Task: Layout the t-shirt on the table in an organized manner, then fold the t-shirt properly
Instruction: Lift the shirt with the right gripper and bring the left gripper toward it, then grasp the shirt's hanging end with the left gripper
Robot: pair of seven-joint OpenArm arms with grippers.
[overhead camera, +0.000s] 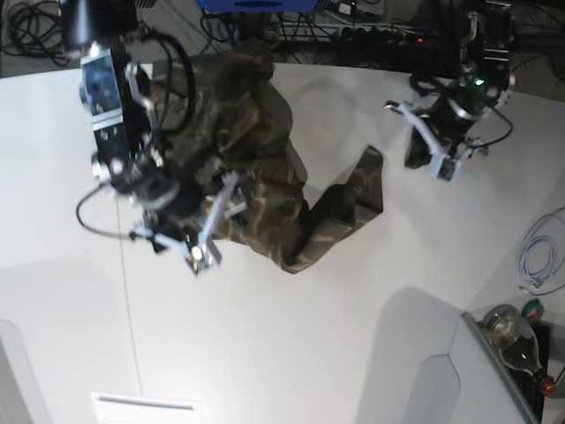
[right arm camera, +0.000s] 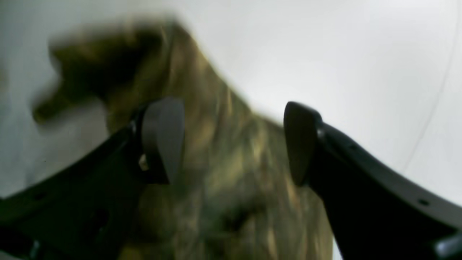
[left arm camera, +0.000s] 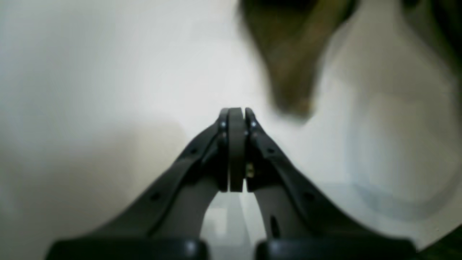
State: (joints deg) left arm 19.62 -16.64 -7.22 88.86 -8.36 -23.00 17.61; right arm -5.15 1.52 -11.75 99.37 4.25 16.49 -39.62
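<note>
One t-shirt (overhead camera: 256,177) lies bunched on the white counter (overhead camera: 291,353), toward the far edge and left of centre in the base view, its camouflage cloth heaped rather than spread. Its long axis seems to run diagonally, from the heap near the far edge down toward the middle of the counter, and one narrow part, perhaps a sleeve, reaches out sideways toward the right of that view. Nothing about it is laid out flat yet, so the spreading step appears to be the one in hand. The right claw (right arm camera: 231,141) hangs directly over the heap with its jaws standing wide apart; in the right wrist view blurred cloth fills the gap between the two pads (right arm camera: 162,137) but neither pad visibly pinches it, so it holds nothing that I can make out. The left claw (left arm camera: 236,144) is shut, pads pressed together with nothing between them, and it hovers over bare counter near the far right corner; the reaching strip of cloth shows ahead of it and slightly to one side, apart from the tips. By this layout the right arm is plainly nearer the bulk of the shirt, while the left arm is nearer only that outstretched end.
</note>
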